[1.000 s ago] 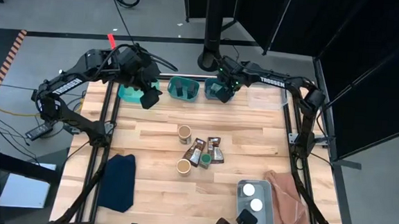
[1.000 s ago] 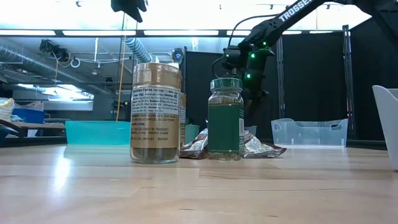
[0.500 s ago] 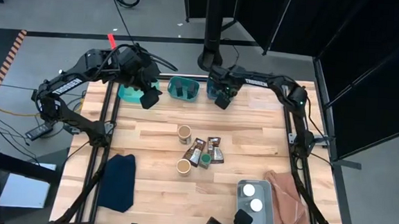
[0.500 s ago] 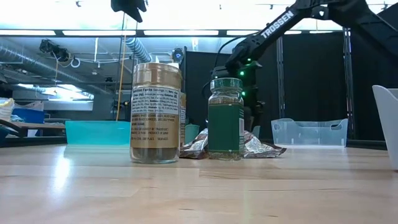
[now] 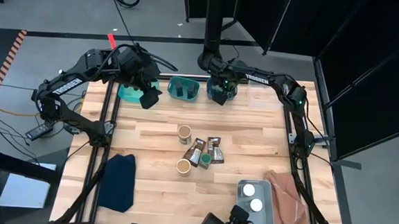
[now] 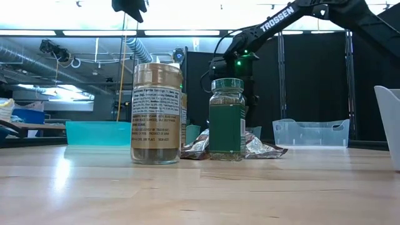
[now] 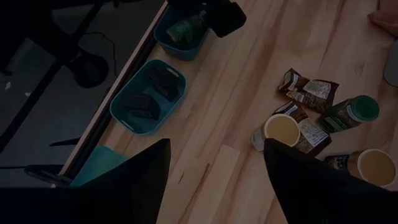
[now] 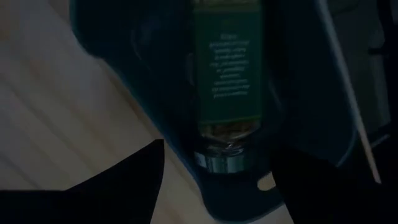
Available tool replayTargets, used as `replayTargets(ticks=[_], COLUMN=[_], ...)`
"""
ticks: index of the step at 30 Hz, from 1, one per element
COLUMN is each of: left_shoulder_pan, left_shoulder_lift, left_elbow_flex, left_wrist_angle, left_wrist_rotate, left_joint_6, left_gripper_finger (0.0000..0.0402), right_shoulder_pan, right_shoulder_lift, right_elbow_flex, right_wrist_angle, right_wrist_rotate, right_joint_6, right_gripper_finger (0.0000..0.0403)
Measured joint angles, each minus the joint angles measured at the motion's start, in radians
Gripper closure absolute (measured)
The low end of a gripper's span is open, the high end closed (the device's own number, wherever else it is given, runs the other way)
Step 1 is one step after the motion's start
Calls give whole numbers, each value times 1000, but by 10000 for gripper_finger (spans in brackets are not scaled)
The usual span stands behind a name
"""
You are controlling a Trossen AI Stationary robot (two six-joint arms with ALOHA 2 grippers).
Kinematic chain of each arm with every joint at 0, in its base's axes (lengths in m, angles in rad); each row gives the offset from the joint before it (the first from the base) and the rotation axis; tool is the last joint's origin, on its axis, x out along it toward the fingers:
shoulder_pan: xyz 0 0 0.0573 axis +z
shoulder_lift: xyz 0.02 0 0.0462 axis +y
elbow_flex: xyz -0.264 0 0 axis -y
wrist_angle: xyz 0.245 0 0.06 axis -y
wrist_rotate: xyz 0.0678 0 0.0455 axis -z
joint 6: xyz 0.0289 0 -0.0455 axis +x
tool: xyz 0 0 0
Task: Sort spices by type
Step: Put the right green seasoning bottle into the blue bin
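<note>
Right gripper (image 5: 219,91) fingers apart, over teal plastic bin (image 8: 311,155) holding green-labelled glass jar (image 8: 227,81). Left gripper (image 5: 147,95) apart, empty. Centre cluster (image 5: 198,152) unsorted.

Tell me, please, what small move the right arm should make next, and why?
Probably lower the right gripper a little further into the teal bin and close it on the jar. Its fingers stand open on either side of the green-labelled jar, which lies on its side inside that bin, so the jar looks ready to grip. The other green-lidded jar waits in the pile at mid-table. The left gripper waits by the far-left bin.
</note>
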Motion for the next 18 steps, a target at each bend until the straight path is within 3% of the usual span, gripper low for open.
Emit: replayTargets(ticks=[18], left_shoulder_pan=[0], left_shoulder_lift=[0], left_elbow_flex=[0], left_wrist_angle=[1], left_wrist_rotate=[-10], left_joint_6=[1], left_gripper_finger=[138], right_shoulder_pan=[-29], right_shoulder_lift=[2], right_elbow_flex=[-74], right_wrist_angle=[117], right_wrist_rotate=[-35], right_joint_6=[17], right_gripper_finger=[113])
